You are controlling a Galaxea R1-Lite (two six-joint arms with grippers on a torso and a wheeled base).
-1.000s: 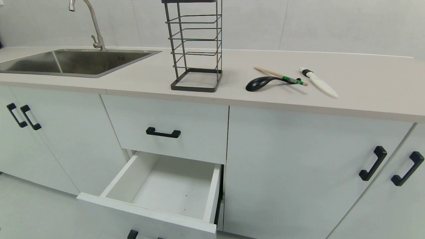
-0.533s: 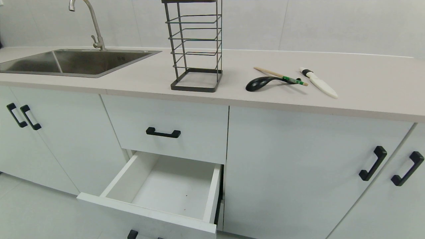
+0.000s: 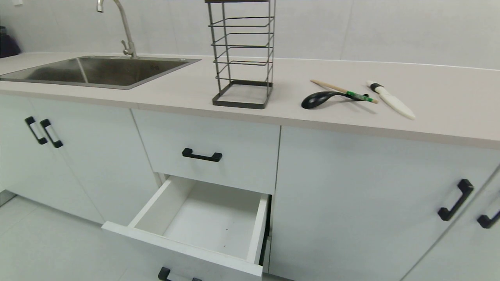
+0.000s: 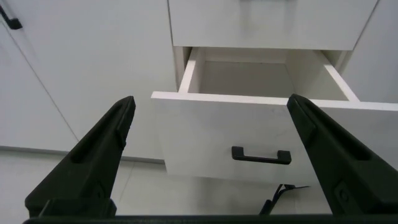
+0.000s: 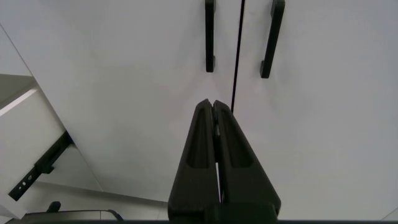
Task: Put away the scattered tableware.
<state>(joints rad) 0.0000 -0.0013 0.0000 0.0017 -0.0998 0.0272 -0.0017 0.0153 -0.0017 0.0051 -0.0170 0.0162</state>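
Left fingers (image 4: 102, 155) spread, right fingers (image 5: 202, 143) pressed together, rack (image 3: 242, 58) top cropped

On the desk (image 3: 175, 93), right of centre: one black spoon (image 3: 318, 100), one wooden stick with a green band (image 3: 343, 91), one white knife (image 3: 390, 100). Top centre: one wire rack (image 3: 242, 54). Upper left: one sink (image 3: 101, 70), one faucet (image 3: 121, 27). Below: one shut drawer (image 3: 234, 140), one open drawer (image 3: 179, 246). Six black handles (image 3: 202, 155) along the fronts.

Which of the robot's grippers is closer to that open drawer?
Left. The left gripper faces the open drawer's front, jaws open. The right gripper, shut, points at the cabinet doors beside it, with the drawer off to one side.
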